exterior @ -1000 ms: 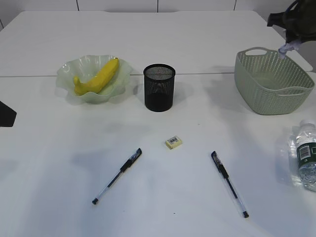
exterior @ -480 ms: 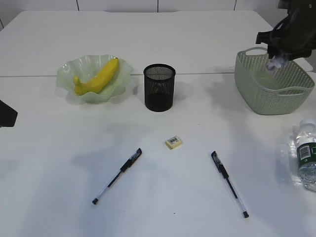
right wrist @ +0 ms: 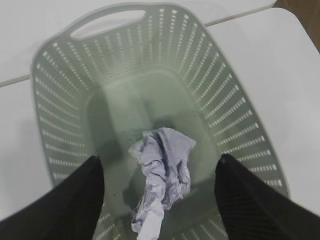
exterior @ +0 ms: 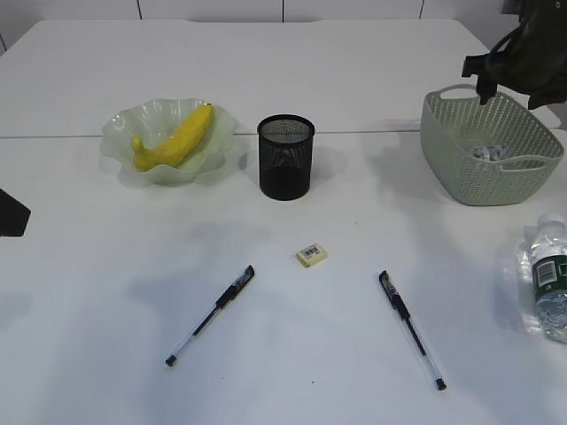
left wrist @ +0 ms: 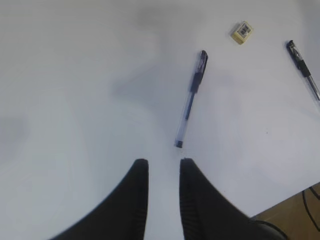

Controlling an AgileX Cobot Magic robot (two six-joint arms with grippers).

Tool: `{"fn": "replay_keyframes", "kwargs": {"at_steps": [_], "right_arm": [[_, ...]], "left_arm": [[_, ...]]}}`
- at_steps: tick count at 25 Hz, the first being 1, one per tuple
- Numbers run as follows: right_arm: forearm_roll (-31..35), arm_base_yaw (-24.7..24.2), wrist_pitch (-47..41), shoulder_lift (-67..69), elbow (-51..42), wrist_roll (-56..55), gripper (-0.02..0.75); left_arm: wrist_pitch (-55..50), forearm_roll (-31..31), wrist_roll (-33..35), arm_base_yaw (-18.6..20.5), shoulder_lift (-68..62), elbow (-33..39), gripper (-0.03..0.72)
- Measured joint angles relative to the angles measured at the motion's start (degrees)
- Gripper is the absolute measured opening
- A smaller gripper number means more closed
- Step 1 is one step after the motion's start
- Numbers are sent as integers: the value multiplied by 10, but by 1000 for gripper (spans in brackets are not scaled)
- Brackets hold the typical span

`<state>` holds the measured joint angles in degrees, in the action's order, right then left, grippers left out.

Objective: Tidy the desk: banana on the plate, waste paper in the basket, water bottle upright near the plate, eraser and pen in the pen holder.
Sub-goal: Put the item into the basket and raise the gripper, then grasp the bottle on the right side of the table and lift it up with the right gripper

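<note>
The crumpled waste paper point(right wrist: 162, 175) lies on the floor of the pale green basket point(right wrist: 50, 75), also seen at back right point(exterior: 483, 181). My right gripper point(right wrist: 160, 159) hangs open and empty above it, over the basket's far rim point(exterior: 485, 81). The banana point(exterior: 177, 137) lies on the green plate point(exterior: 120, 133). The black mesh pen holder point(exterior: 285, 157) stands mid-table. The eraser point(exterior: 311, 255) and two pens point(exterior: 213, 314) point(exterior: 410, 328) lie on the table. The water bottle point(exterior: 551, 282) lies at the right edge. My left gripper point(left wrist: 164, 162) is slightly open and empty, just short of the left pen point(left wrist: 192, 97).
The left wrist view also shows the eraser point(left wrist: 242, 32) and the other pen point(left wrist: 302, 67). The table's front edge point(left wrist: 280, 202) runs close by at lower right. A seam point(exterior: 53, 136) crosses the white table behind the plate.
The right gripper carried the waste paper over the basket and let it go. The paper now lies inside and the jaws are open. The left arm has barely moved.
</note>
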<state>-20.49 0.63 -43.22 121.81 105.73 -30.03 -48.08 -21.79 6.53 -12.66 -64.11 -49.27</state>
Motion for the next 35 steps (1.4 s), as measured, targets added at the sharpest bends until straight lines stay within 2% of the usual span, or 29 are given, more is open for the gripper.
{"fn": "replay_keyframes", "kwargs": {"at_steps": [6,11,18,27,35], "right_arm": [[0,0,-71,-12,35,8,522],[34,0,-105,-60,37,115,522],[61,0,-213,-114,29,175,520],[80,0,-259,-186,-138,204,494],[128,-3,-197,-210,-301,204,492]], "left_arm": [[-6,0,0,0,0,0,151],[-6,0,0,0,0,0,152],[-6,0,11,0,0,0,151],[-6,0,15,0,0,0,152],[-9,0,15,0,0,0,152]]}}
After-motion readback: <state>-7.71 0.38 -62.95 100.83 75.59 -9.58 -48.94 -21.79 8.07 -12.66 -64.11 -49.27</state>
